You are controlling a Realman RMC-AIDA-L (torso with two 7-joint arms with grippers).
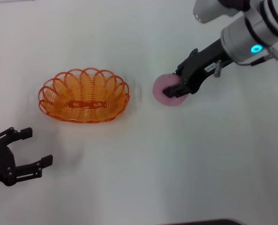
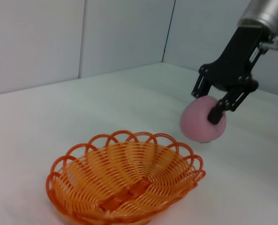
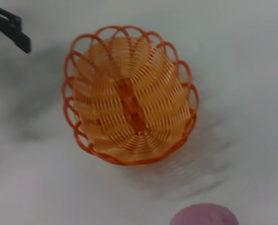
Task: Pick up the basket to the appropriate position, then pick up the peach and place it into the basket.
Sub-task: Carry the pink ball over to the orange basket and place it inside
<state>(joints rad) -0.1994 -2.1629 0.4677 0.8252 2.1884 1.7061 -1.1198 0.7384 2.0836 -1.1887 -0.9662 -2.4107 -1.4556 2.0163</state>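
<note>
The orange wire basket (image 1: 84, 96) stands upright on the white table, left of centre, with nothing in it; it also shows in the left wrist view (image 2: 124, 183) and the right wrist view (image 3: 129, 93). To its right, the pink peach (image 1: 161, 90) sits on the table or barely above it, about a basket's width away. My right gripper (image 1: 174, 82) is shut on the peach (image 2: 199, 124), one black finger (image 2: 217, 111) pressed on each side. The left gripper (image 1: 38, 146) hangs open near the table's front left, in front of the basket, holding nothing.
The white table (image 1: 143, 159) spreads around both objects. In the left wrist view, pale wall panels (image 2: 120, 37) stand behind it. A tip of a left gripper finger (image 3: 14, 29) shows beyond the basket in the right wrist view.
</note>
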